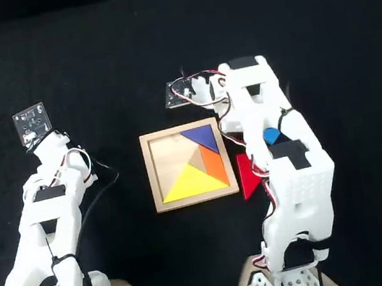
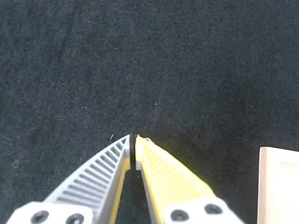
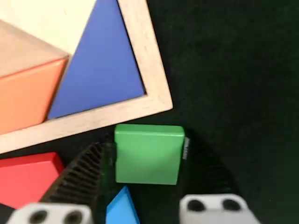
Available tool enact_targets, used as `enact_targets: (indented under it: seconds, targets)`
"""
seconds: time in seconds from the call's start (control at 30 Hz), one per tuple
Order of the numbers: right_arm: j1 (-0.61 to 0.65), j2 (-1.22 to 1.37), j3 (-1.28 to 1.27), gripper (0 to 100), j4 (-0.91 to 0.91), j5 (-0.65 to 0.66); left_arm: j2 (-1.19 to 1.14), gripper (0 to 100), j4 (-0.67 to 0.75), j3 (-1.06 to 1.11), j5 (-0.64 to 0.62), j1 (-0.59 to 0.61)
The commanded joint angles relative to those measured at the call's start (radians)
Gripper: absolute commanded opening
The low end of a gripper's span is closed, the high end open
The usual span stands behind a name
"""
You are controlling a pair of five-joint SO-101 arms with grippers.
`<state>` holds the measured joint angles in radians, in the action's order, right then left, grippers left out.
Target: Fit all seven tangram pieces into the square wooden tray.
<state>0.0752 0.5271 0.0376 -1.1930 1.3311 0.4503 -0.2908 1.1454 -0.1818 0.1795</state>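
The square wooden tray (image 1: 151,175) lies mid-table. It holds a yellow triangle (image 1: 190,183), an orange piece (image 1: 214,162), a blue triangle (image 1: 203,138) and a plain wood piece (image 1: 195,158). A red triangle (image 1: 248,175) lies on the table just beside the tray's right edge. My right gripper (image 3: 145,148) clamps a green square (image 3: 148,156) just outside the tray corner nearest the blue triangle. My left gripper (image 2: 132,139) is fully closed and empty, over the table left of the tray.
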Motion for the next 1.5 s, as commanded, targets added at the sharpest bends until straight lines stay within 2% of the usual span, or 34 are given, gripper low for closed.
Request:
enact_targets:
  seconds: [0.0,0.13,0.23,0.53,0.67,0.8,1.0,1.47]
  targets:
    - [-0.029,-0.064,0.039,7.7,-0.072,-0.020,0.031,3,0.018,-0.004,0.008,-0.010]
    - [-0.005,-0.232,0.094,7.6,-0.272,-0.057,0.031,3,0.018,-0.004,0.008,-0.010]
    - [0.071,-0.341,0.070,7.5,-0.316,-0.161,0.031,3,0.018,-0.004,0.008,-0.010]
    - [0.321,-0.383,-0.038,7.5,-0.147,-0.746,0.031,3,0.018,-0.004,0.008,-0.010]
    - [0.371,-0.305,-0.048,7.5,-0.051,-0.904,0.031,3,0.018,-0.004,0.008,-0.010]
    - [0.370,-0.232,-0.033,7.5,0.017,-0.931,0.031,3,0.018,-0.004,0.008,-0.010]
    - [0.368,-0.157,-0.025,7.5,0.023,-0.937,0.031,3,0.018,-0.004,0.008,-0.012]
    - [0.316,-0.145,-0.036,8.7,0.057,-0.936,0.031,3,0.018,-0.004,0.008,-0.012]
